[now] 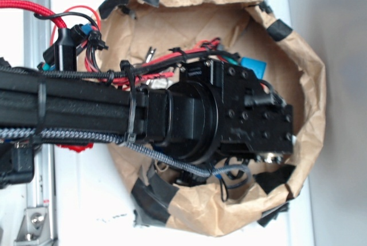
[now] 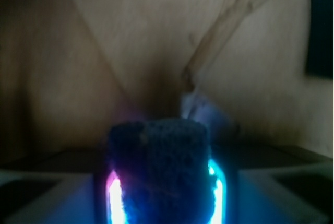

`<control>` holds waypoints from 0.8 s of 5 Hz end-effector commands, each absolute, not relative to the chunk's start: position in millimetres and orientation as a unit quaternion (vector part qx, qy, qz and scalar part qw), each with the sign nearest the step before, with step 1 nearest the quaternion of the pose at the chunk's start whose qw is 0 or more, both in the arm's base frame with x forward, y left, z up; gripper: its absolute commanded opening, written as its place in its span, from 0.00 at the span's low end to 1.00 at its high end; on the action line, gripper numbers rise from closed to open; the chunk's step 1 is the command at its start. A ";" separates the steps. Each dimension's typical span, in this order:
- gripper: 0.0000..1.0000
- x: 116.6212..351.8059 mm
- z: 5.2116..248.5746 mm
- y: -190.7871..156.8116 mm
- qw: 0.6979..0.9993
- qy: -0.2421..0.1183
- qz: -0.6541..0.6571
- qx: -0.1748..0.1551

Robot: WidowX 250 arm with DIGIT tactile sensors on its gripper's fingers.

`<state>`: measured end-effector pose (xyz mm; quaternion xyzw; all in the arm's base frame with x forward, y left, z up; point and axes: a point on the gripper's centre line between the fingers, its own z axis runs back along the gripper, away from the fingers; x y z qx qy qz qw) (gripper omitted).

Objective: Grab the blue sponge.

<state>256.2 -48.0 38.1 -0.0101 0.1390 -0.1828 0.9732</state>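
In the exterior view, the far left shows a metal rail (image 1: 39, 85) running along the white surface (image 1: 80, 200), with red cable (image 1: 28, 6) looping above it. From there the black arm (image 1: 69, 108), bundled with zip-tied wires, stretches rightward into a brown paper bag (image 1: 312, 85) whose rolled rim is patched with strips of black tape (image 1: 150, 197). The arm's bulky black wrist housing fills most of the bag's opening, and the hand itself is hidden beneath it from this angle. Just past the top right of the housing, a small corner of blue (image 1: 253, 65) peeks out against the paper, inside the bag; it may be the sponge, though too little shows to be sure. In the wrist view, the dim, creased paper wall of the bag fills the background, with a dark patch of tape at the right edge. Low in the centre, the blue sponge (image 2: 159, 169) stands between the two fingers (image 2: 112, 198) of the hand (image 2: 164, 203), its rough, porous face dark in the shade and glowing bright blue and pink along both sides where the fingers press against it. The hand is clamped on the sponge, holding it from left and right.
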 end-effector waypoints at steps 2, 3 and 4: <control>0.00 257.8 186.8 -2.9 0.999 -0.037 -0.003 0.007; 0.00 264.4 178.7 -5.1 1.000 -0.023 -0.002 0.000; 0.00 267.1 166.5 -7.0 1.000 0.005 0.004 0.010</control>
